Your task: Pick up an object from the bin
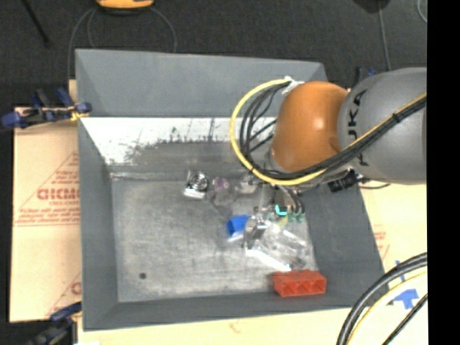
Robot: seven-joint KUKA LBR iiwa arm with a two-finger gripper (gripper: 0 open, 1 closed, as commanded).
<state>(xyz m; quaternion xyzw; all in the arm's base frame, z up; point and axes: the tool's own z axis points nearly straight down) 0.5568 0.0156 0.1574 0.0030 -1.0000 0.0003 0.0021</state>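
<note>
My gripper point(253, 233) reaches down in the right half of the bin, its metal fingertips right beside a small blue block point(236, 226) and on the edge of a crumpled clear plastic piece point(284, 248). Nothing can be made out between the fingers. A red toy brick point(298, 284) lies at the near right corner. A small shiny metal-and-clear thing point(195, 185) sits near the back wall, to the gripper's left, with a pale clear piece point(220, 187) next to it.
The arm, with its orange cover and yellow-black cables, hangs over the bin's right back part and hides the floor beneath. The left half of the bin floor is bare scratched metal with one dark speck.
</note>
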